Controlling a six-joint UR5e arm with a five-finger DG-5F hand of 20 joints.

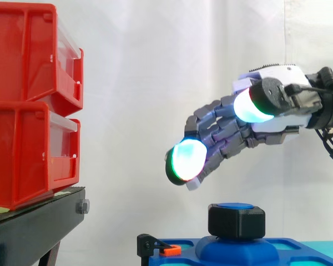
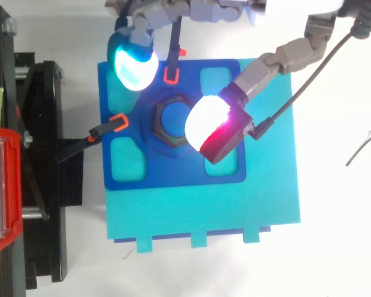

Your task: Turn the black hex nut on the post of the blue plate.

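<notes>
My grey hand (image 1: pixel 227 133) has pads (image 1: pixel 187 159) glowing cyan, white and red. The hex nut (image 1: pixel 236 220) is black, the plate (image 2: pixel 173 176) blue, the 2 bins (image 1: pixel 22 149) red.

Nut (image 1: pixel 236 220) sits on the post (image 2: pixel 173 117) at the middle of the plate (image 2: pixel 173 176). Hand (image 1: pixel 228 131) hangs above the nut, not touching. Bins (image 1: pixel 22 144) stacked on stand (image 1: pixel 33 221), left of plate.
</notes>
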